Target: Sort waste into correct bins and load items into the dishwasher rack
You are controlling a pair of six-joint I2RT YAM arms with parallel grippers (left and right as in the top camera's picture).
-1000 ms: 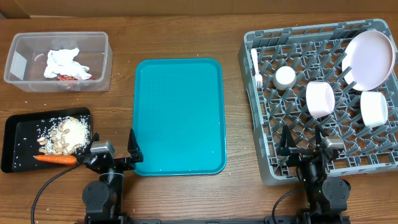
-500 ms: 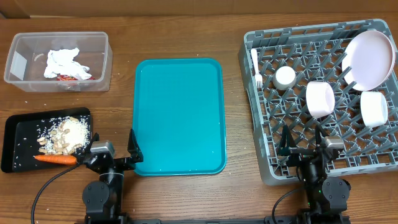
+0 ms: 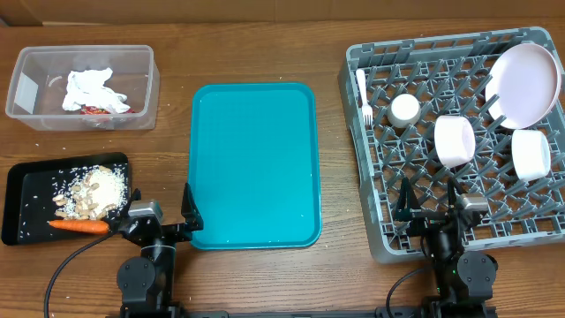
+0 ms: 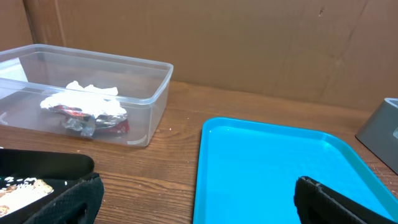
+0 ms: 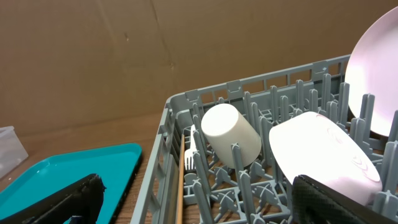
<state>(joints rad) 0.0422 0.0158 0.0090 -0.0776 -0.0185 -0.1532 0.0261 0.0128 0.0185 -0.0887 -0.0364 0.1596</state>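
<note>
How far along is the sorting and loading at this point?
Done: napkins and red wrapper lie in the clear tub; carrot and food scraps in the black tray; plate, two bowls, cup and fork sit in the rack. In hand: nothing; left tool and right tool are open and empty. Left: seemingly nothing, as the teal tray carries no items.

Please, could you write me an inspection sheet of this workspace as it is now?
Surface: wooden table, no spill seen.
Job's things: napkins and red wrapper in clear tub; carrot and food scraps in black tray; plate, bowl, second bowl, cup and fork in rack.
Clutter: teal tray, nothing on it.
Tools: left tool and right tool open, holding nothing.
Cables: black cable at the near-left table edge.
Surroundings: cardboard wall behind.
</note>
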